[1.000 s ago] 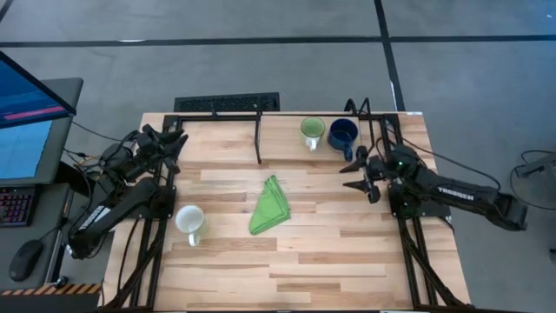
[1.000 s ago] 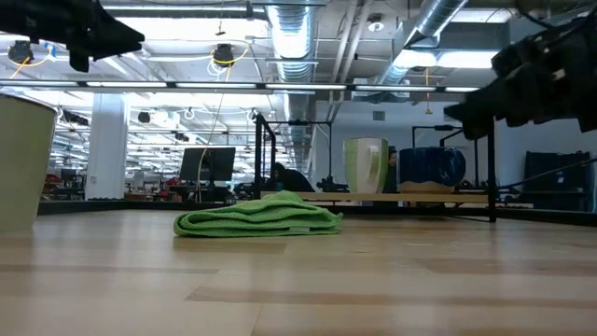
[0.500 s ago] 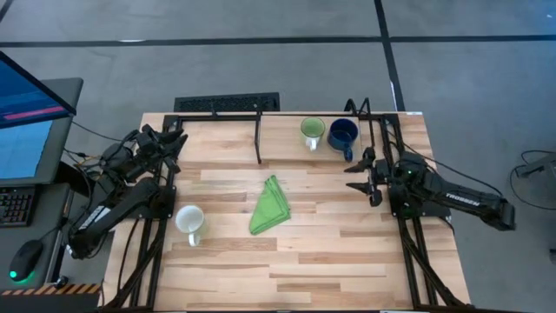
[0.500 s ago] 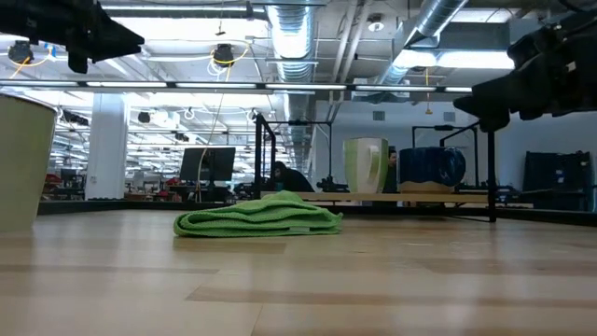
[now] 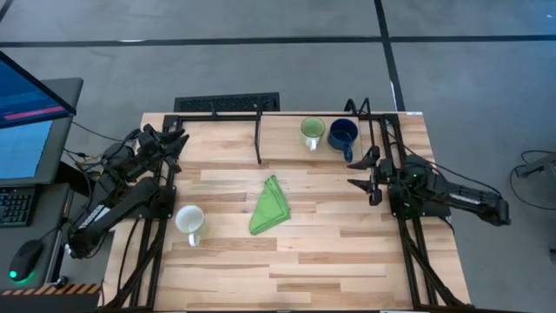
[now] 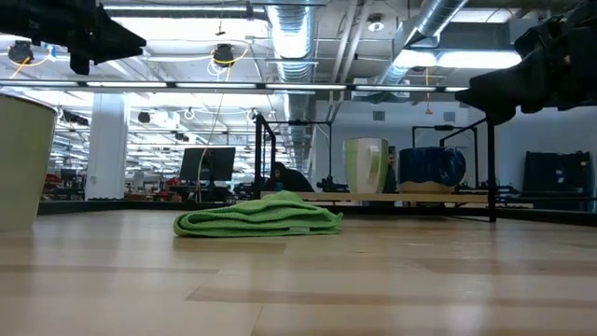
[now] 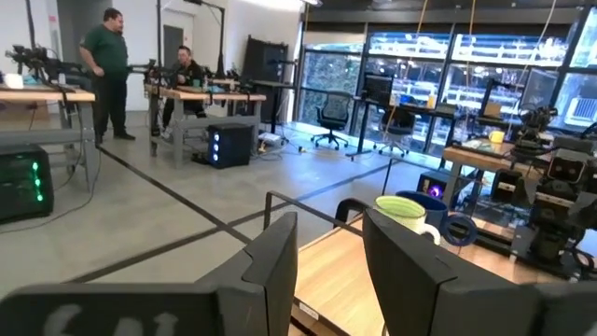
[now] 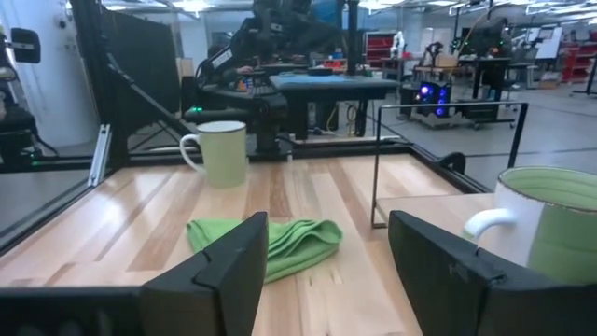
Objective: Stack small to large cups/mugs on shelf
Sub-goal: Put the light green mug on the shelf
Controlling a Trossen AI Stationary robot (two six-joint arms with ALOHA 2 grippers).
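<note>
The right gripper (image 5: 363, 170) is held spread, empty, near the table's right edge; the blue mug (image 5: 342, 134) is seen just beyond, apart.

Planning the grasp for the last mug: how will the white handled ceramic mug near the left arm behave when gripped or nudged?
The white handled ceramic mug looks rigid and glazed, so probably slippery between fingers. It stands upright on the wooden table, so a low push likely slides it; a high one might tip it. Ceramic would likely chip if dropped.
</note>
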